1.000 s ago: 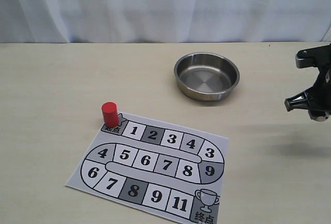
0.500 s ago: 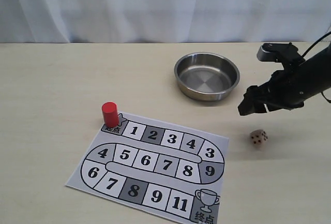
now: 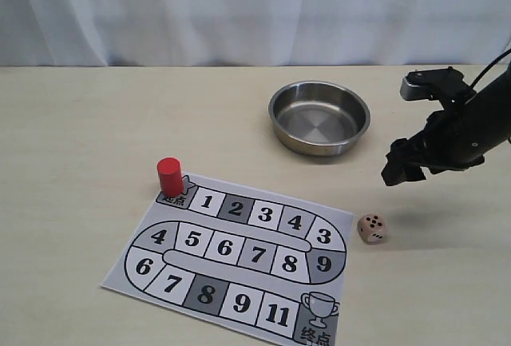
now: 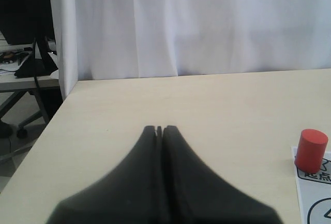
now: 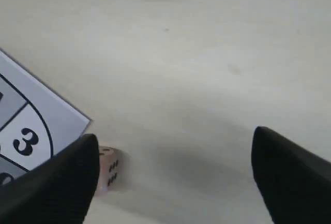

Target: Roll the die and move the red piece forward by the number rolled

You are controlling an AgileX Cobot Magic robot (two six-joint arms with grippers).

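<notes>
Exterior view: I am hovering the right gripper (image 3: 402, 172), spread and empty, near the die (image 3: 371, 228), which is lying free at 3 o'clock of the board (image 3: 239, 250) for reading. The red piece (image 3: 168, 176) is standing at its 10 o'clock corner.
Left wrist view: the left gripper (image 4: 159, 129) is sitting clenched on nothing, parked.
Right wrist view: the jaws are standing wide, with the die (image 5: 107, 169) beside one finger.

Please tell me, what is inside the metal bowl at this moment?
Only the bare steel floor of the metal bowl shows; nothing lies in it. Its near inner wall is hidden behind the rim. The die rests outside, on the table.
</notes>
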